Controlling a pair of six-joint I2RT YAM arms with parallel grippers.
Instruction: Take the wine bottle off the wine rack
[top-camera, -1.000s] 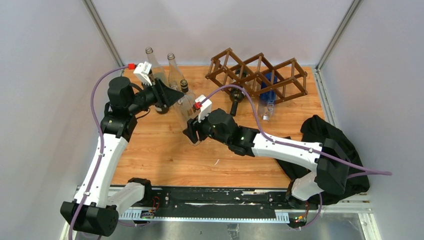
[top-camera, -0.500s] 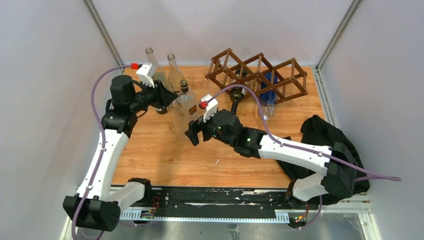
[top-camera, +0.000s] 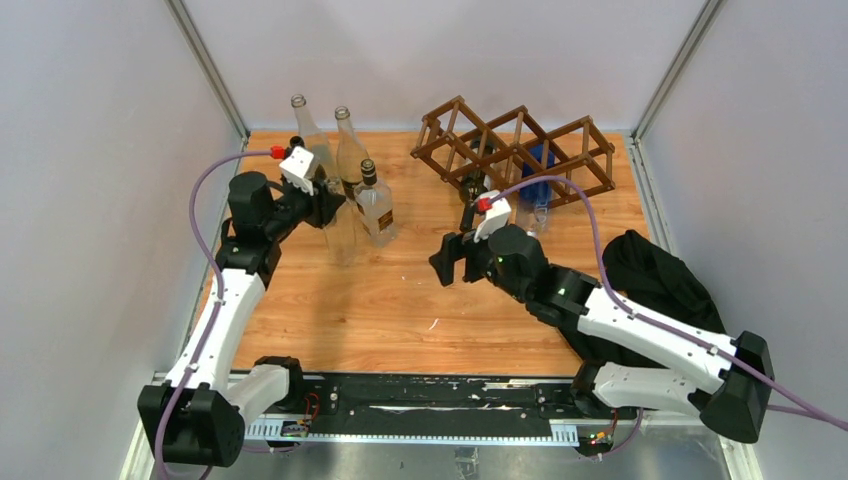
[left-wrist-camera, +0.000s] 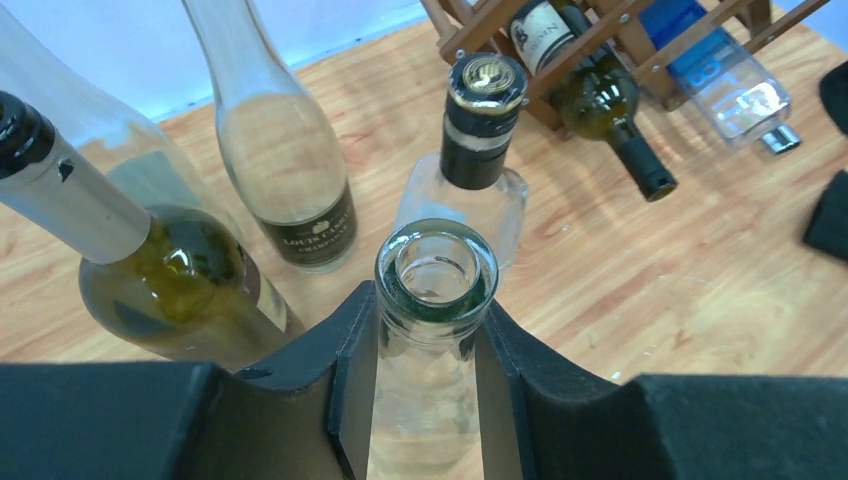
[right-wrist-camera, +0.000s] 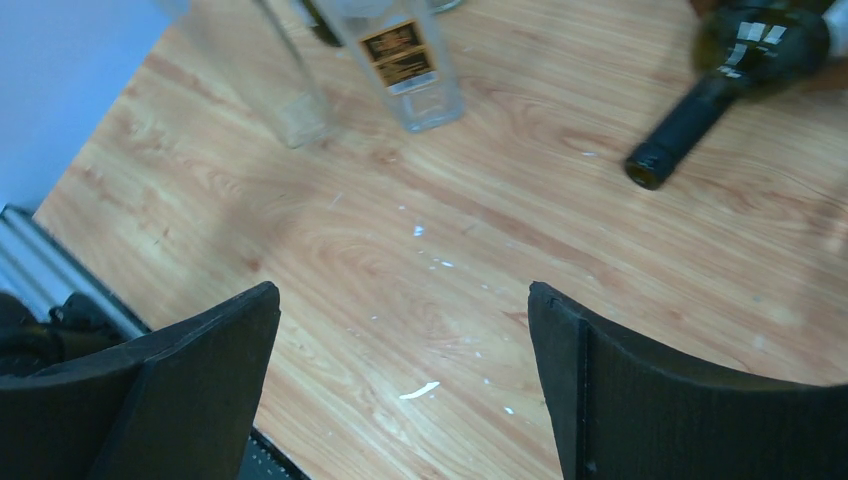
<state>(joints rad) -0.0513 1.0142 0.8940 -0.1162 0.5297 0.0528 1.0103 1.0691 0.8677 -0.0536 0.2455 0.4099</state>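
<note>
The dark green glass wine bottle (left-wrist-camera: 598, 98) is lying half hidden in the dark brown wooden lattice wine rack (top-camera: 515, 148), while the left tool (left-wrist-camera: 428, 312) is clenching a clear glass bottle (left-wrist-camera: 425, 405) and the right tool (right-wrist-camera: 404, 345) is gaping nearby.

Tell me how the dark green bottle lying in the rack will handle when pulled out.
The green bottle lies tilted in the rack, neck pointing down toward the table, so it will likely slide out readily. Smooth round glass: probably slippery and apt to roll once free. Likely breaks if dropped.
</note>
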